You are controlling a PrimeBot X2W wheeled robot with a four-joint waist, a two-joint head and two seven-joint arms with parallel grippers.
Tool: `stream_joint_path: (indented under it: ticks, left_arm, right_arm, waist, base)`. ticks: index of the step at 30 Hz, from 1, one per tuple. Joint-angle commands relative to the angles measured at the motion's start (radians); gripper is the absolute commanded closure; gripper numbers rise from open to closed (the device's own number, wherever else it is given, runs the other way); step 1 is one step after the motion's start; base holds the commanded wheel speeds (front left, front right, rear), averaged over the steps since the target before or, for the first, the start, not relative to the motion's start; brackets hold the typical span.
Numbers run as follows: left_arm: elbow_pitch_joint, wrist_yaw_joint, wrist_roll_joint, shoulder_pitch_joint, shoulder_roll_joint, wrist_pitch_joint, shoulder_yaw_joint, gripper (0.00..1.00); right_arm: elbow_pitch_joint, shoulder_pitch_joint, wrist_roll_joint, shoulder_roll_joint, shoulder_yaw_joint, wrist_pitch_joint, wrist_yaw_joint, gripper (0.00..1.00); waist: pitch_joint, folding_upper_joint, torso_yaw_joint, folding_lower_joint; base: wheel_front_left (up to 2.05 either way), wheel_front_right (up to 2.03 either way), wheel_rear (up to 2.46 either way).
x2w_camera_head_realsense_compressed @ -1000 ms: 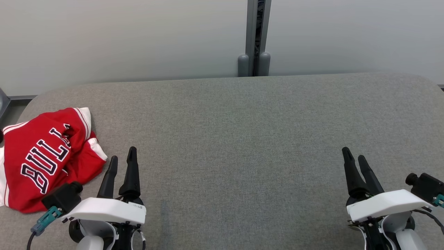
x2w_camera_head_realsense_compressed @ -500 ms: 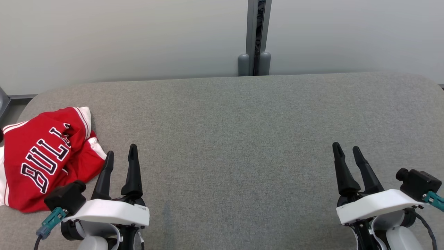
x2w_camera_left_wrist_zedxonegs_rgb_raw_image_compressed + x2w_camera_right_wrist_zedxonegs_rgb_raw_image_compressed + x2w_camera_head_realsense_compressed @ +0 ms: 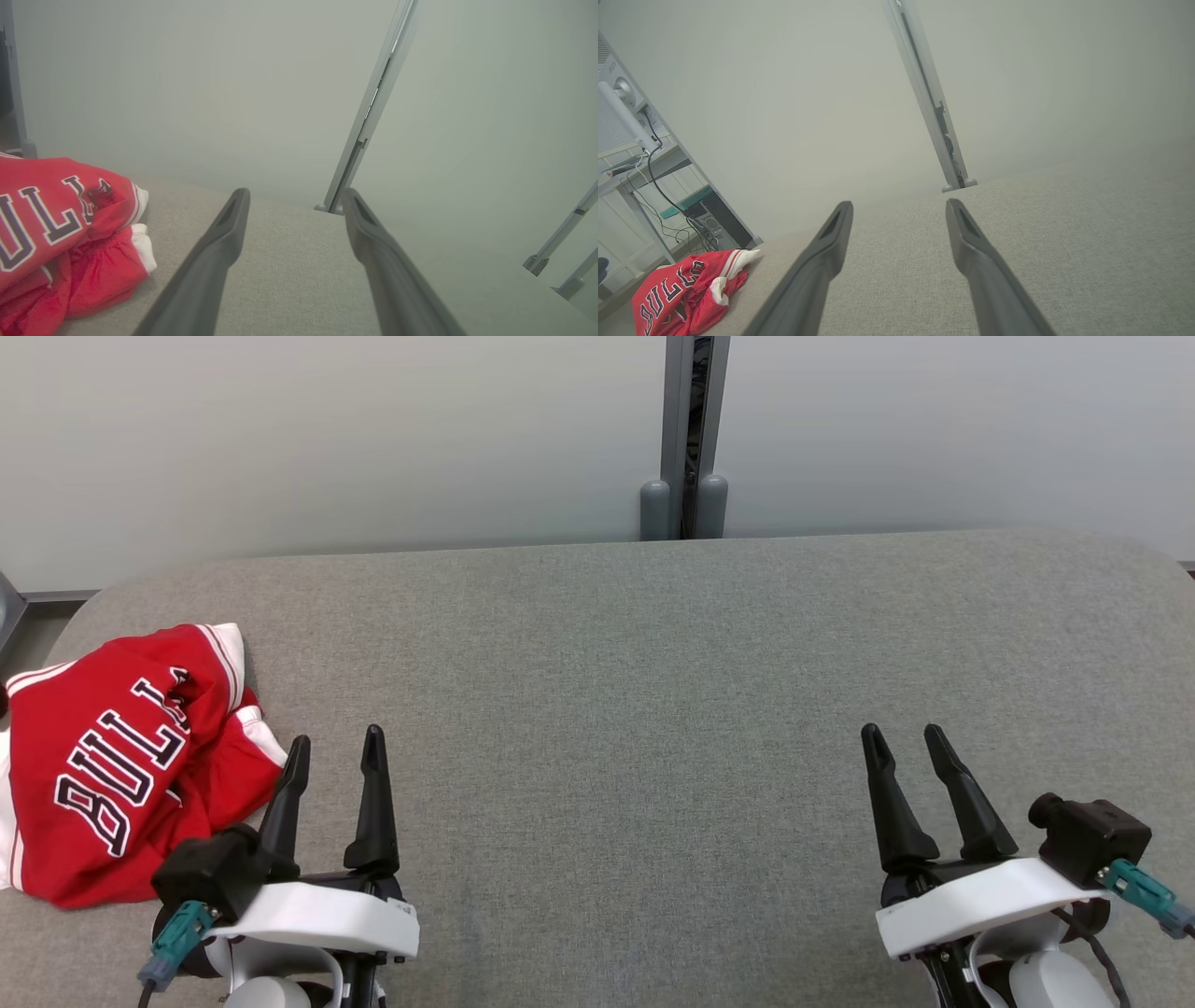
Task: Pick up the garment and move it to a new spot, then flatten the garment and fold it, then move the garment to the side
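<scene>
"Grey cloth-covered table (image 3: 653,644), pale wall (image 3: 327,439) behind it, one metal post (image 3: 686,439) at the middle. Where is the garment (image 3: 131,761)?"

"Over at the table's left end, a crumpled red and white heap lying on the cloth. It runs past the left edge of the head view, so I can't give its full spread."

"And the arms?"

"The left gripper (image 3: 336,737) stands just to the right of the heap, its fingers spread apart with nothing between them and pointing toward the far edge. Its left finger looks close to the nearest red fold; I can't tell whether it touches. The right gripper (image 3: 904,732) is well apart on the right side, fingers likewise parted and empty, over bare cloth."

"So which arm should pick it up?"

"The left, I'd say — it is much the nearer. The garment lies to its left and slightly farther in, so the hand would need to turn or shift leftward before closing."

"Any long axis to line up on?"

"The dark lettering (image 3: 98,779) runs near to far, leaning right — the bundle seems longest that way too."
</scene>
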Motion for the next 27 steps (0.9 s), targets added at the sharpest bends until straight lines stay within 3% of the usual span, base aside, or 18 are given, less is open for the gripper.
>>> stream_joint_path:
  ticks: [1,27]
  left_arm:
    - [-0.017,0.005,0.034,0.0,0.006,-0.008,-0.002,0.0]
    - [-0.033,0.023,0.247,0.044,0.008,-0.055,-0.014,0.0]
  right_arm:
    - [-0.014,-0.002,-0.024,-0.009,0.007,-0.012,0.005,0.0]
    - [-0.03,0.017,-0.222,-0.011,0.072,-0.078,0.006,0.0]
  waist:
    - [0.0,-0.0001,0.0,0.0]
    - [-0.013,-0.0001,-0.009,0.0]
  base:
    - [0.0,0.0,0.0]
    - [0.0,0.0,0.0]
